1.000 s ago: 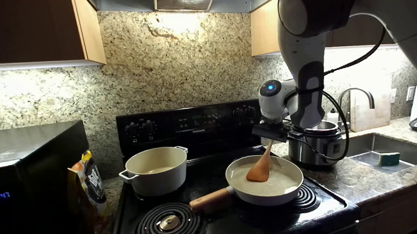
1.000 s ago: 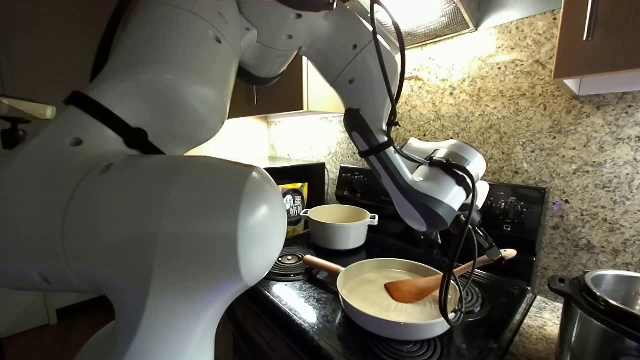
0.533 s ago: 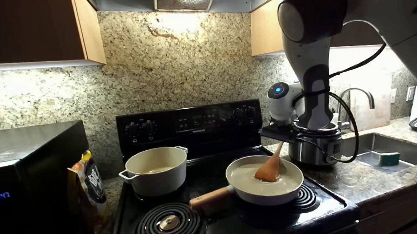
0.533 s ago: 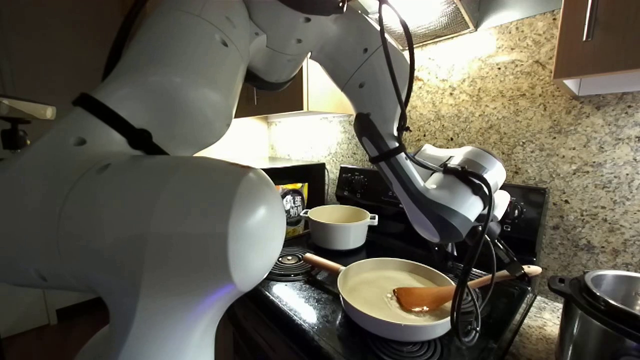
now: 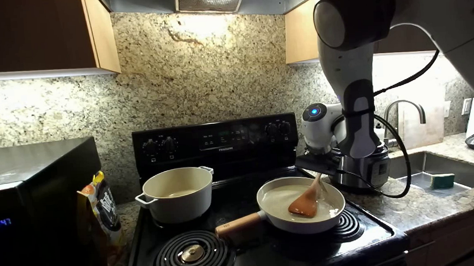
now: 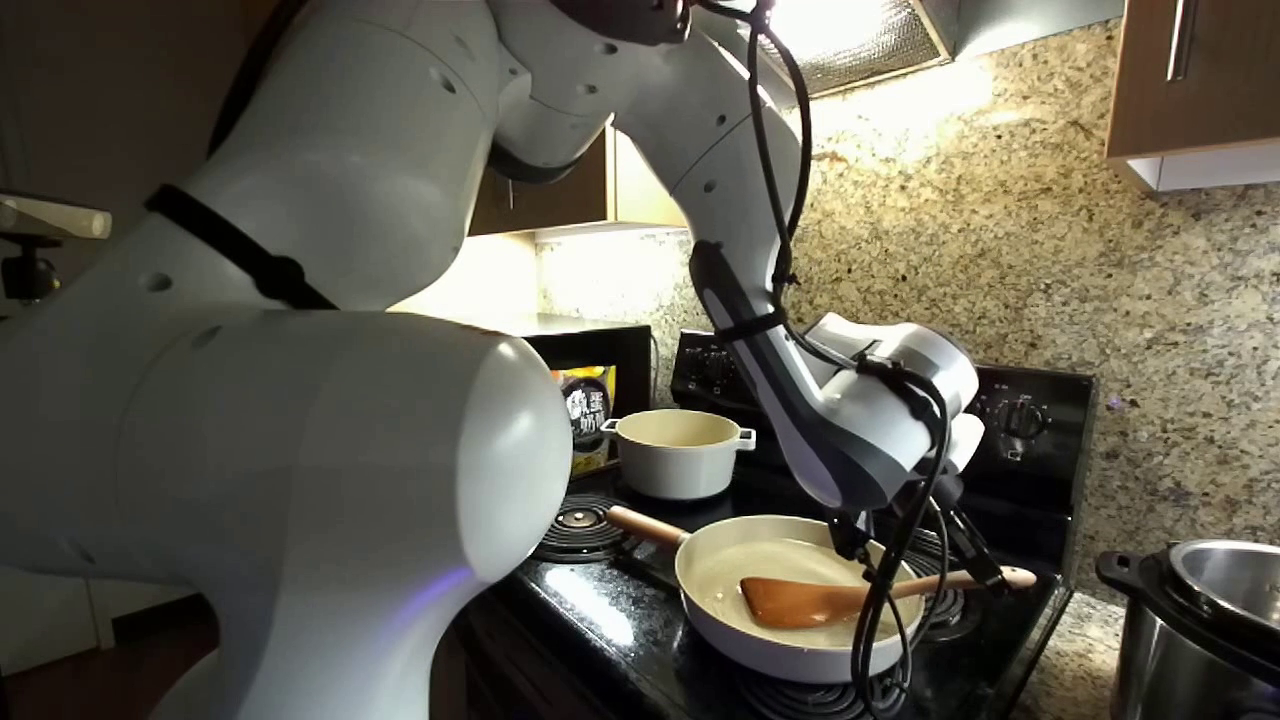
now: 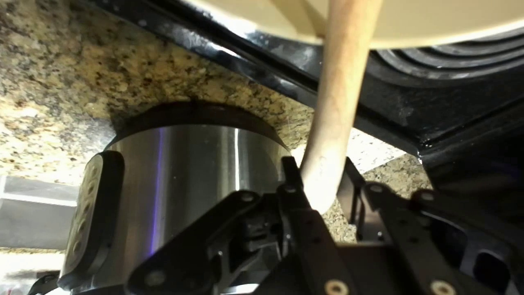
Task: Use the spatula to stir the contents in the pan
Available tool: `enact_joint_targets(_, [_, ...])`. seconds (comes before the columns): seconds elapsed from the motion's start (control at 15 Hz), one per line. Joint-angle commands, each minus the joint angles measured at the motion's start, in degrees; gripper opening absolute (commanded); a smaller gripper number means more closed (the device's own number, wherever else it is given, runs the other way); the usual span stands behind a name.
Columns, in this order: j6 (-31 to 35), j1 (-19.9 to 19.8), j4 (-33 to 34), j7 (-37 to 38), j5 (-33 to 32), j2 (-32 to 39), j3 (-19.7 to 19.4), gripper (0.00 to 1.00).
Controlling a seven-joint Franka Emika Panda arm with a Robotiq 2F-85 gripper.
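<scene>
Ideally, the spatula (image 6: 805, 603), its handle (image 7: 347, 61) clamped in the closed pincer (image 7: 321, 176), should be swept slowly, not levered against the pan (image 6: 770, 657).

The spatula (image 5: 306, 202) is smooth wood, its blade faintly glossy. The frying pan (image 5: 292, 227) pairs a smooth interior with a wooden handle. The stovetop (image 5: 284, 252) is glossy, the multicooker (image 7: 192, 164) shiny metal.

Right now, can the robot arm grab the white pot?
Probably not: its tool is closed on the spatula, so it would likely need to let go first. Nothing covers the white pot, though.
</scene>
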Motion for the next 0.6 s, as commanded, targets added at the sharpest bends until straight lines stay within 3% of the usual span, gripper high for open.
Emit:
enact_joint_targets(0.0, [-0.03,0.3,-0.44,0.07,0.69,-0.98,1.52,0.11])
enact_joint_targets(0.53, [-1.68,-1.31,4.91,-1.42,2.19,-0.87,5.16,0.11])
